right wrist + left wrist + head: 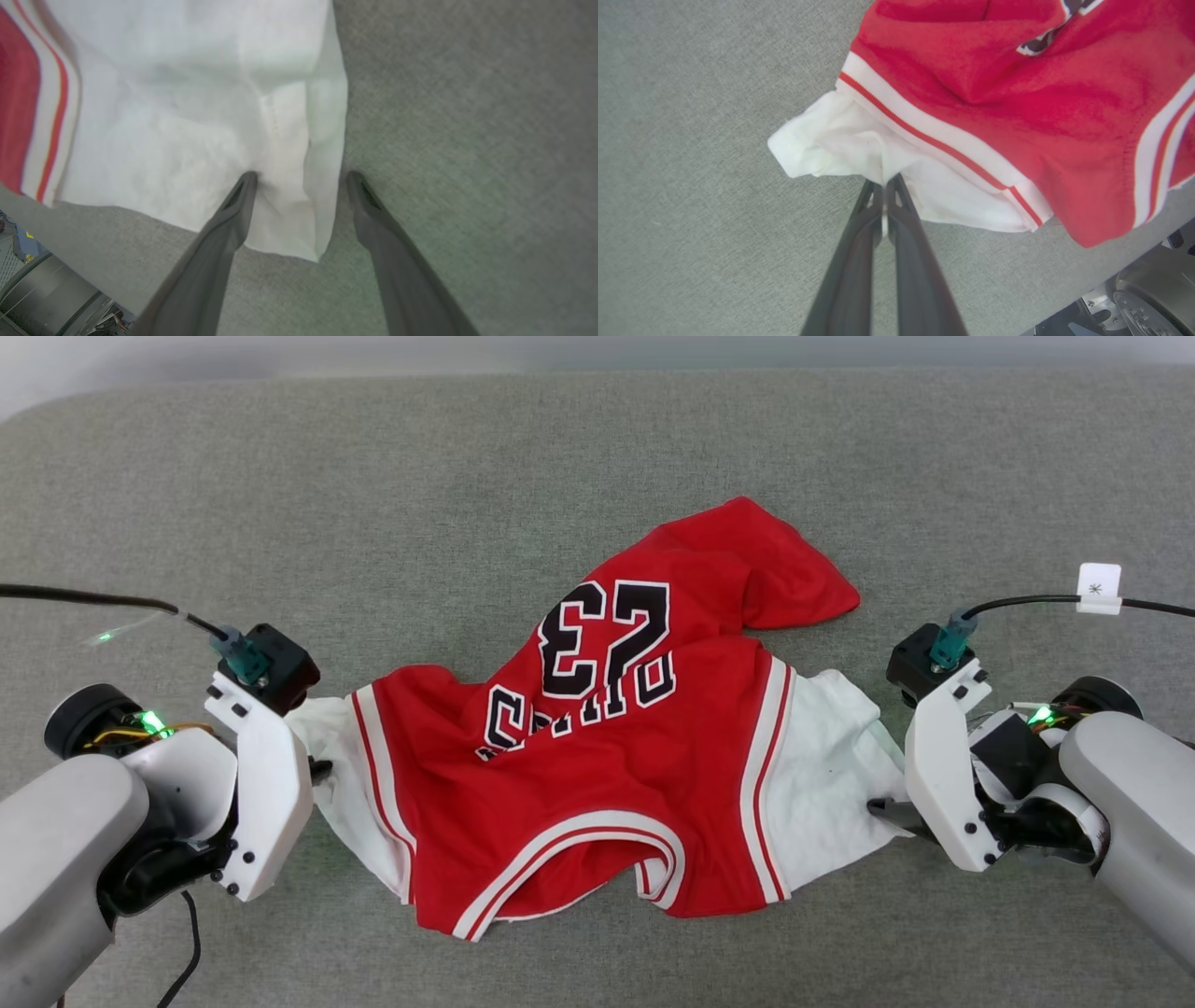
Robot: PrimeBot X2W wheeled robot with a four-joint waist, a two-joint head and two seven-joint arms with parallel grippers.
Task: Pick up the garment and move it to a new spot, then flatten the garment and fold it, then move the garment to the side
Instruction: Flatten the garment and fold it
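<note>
Here, left end effector (883, 181) tight on garment (597, 756) sleeve, right end effector (302, 176) apart.

The garment (597, 775) lies on the surface (280, 476) before me, my left gripper (883, 182) at its left edge, right gripper (303, 175) at its right edge

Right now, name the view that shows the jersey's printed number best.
Head view: the whole black "23" sits unobstructed on the jersey, upside down. The left wrist view catches a scrap of black lettering at its top edge; the right wrist view gives white sleeve.
</note>
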